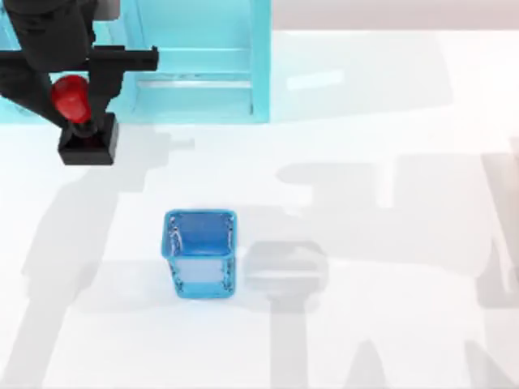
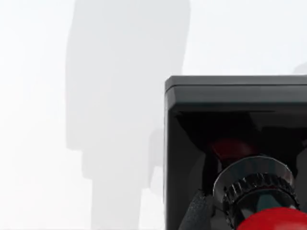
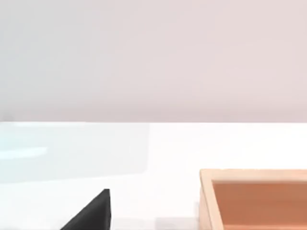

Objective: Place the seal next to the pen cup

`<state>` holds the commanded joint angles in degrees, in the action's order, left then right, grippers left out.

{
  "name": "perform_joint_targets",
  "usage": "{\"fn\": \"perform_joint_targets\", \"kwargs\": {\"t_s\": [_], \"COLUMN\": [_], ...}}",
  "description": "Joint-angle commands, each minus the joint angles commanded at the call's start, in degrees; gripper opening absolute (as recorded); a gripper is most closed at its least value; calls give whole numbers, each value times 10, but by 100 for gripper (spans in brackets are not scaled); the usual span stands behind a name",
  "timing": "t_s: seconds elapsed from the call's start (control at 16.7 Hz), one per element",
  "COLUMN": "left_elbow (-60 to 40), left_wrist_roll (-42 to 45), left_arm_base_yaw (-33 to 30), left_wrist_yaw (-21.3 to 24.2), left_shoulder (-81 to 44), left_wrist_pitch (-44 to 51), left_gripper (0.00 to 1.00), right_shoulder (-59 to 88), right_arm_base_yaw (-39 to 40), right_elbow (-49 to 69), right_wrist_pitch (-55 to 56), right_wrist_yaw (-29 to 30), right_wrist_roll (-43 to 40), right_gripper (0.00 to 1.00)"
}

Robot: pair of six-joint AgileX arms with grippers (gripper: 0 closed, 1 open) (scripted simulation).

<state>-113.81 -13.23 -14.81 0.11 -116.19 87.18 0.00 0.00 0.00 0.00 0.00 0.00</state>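
Seal's red knob [image 2: 276, 219] is peeking into the left wrist view's bottom-right corner; the left gripper [image 1: 79, 101] is clamped on the seal [image 1: 86, 138], hanging at the table's far left before the cyan shelf [image 1: 203, 73]. Carry level toward the pen cup [image 1: 201, 253]; bare table [image 1: 389, 121] beside its walls offers room.
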Motion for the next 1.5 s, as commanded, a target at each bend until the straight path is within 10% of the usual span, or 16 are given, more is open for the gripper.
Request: {"fn": "perform_joint_targets", "kwargs": {"t_s": [0.66, 1.5], "left_elbow": [311, 352], "left_wrist_roll": [-60, -64], "left_arm_base_yaw": [-60, -63], "left_wrist_yaw": [-15, -16], "left_shoulder": [145, 148], "left_wrist_pitch": [-215, -262], "left_gripper": [0, 0], "right_shoulder": [0, 0], "right_arm_base_yaw": [0, 0], "right_elbow": [0, 0], "right_wrist_pitch": [0, 0], "right_wrist_yaw": [0, 0], "right_wrist_roll": [0, 0], "right_gripper": [100, 100]}}
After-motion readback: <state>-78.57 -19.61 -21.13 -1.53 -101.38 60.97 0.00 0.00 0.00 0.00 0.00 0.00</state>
